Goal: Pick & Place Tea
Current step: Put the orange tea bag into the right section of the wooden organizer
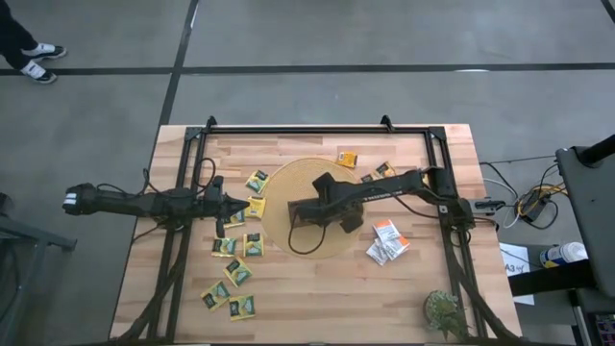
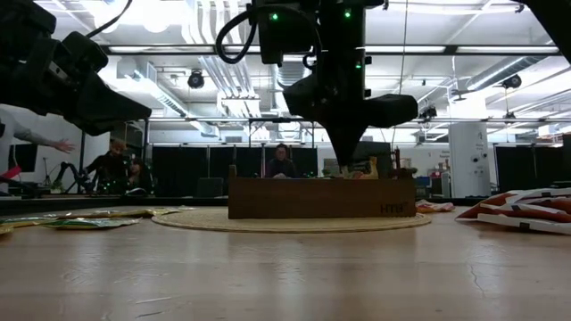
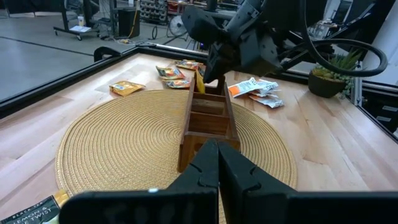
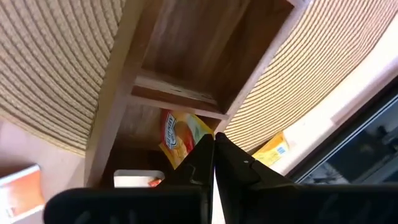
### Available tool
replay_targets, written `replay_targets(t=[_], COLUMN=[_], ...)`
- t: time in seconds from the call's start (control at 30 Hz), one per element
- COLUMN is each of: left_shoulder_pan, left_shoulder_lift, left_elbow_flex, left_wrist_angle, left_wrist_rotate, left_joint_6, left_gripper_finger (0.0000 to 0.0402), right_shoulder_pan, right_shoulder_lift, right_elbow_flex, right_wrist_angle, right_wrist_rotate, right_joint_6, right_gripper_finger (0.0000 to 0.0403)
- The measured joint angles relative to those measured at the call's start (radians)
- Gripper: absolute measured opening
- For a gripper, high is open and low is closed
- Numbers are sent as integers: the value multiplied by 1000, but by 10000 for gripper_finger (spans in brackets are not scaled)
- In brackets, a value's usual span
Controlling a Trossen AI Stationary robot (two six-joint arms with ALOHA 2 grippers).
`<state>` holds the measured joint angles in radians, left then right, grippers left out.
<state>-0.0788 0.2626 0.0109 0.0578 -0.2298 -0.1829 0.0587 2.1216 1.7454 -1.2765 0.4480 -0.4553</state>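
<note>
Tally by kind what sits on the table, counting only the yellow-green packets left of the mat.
Yellow-green packets: 8
Wooden tray: 1
Round mat: 1
Potted plant: 1
Total: 11

A brown wooden tray (image 1: 309, 217) is sitting on a round woven mat (image 1: 279, 192) at the table's (image 1: 317, 298) middle. A small potted plant (image 1: 443, 312) is standing near one table corner, and cables (image 1: 524, 204) are lying beside the table.

Overhead, table-level and both wrist views share the wooden tray (image 1: 309, 213).
</note>
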Motion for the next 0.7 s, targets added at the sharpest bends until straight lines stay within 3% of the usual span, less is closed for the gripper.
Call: replay_targets(t=[0.33,0.7], left_shoulder_pan=[0,0], left_shoulder_lift=[0,0], left_elbow_flex=[0,0], left_wrist_angle=[0,0], left_wrist_rotate=[0,0], left_joint_6=[0,0], left_gripper_finger=[0,0], right_shoulder_pan=[-38,-42], right_shoulder_lift=[0,1], right_elbow_flex=[0,0], right_wrist_angle=[-33,-31], right_wrist_rotate=[51,26], right_joint_6=[126,93], right_gripper_finger=[8,8])
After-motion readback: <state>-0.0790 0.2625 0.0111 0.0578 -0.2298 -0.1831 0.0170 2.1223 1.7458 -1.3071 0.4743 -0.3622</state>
